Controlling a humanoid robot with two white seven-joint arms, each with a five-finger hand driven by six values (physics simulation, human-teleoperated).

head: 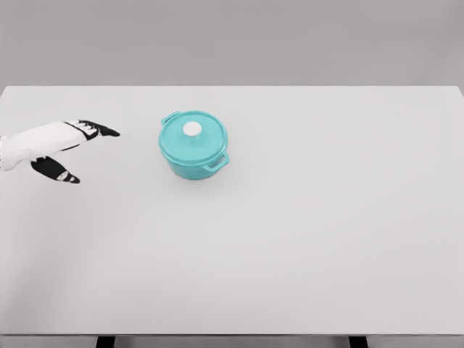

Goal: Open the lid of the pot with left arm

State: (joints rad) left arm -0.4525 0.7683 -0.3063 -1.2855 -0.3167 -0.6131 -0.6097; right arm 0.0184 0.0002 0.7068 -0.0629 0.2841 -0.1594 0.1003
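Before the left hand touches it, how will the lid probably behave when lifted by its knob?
The lid looks rigid, so it should come up in one piece without bending. Its white knob is small, round and smooth, so fingers may slip. The pot is squat and wide, so it probably will not tip. The left hand is open, apart from it.

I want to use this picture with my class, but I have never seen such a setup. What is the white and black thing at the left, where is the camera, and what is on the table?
This is a simulator's render, seen from a camera on a humanoid robot's head, looking down at a white table. The white and black shape is the robot's left hand, reaching in from the left with fingers spread, holding nothing. The right arm is out of view. On the table stands one thing: a small teal pot with two side handles. Its lid is on, with a white knob on top. The hand is left of the pot, not touching it.
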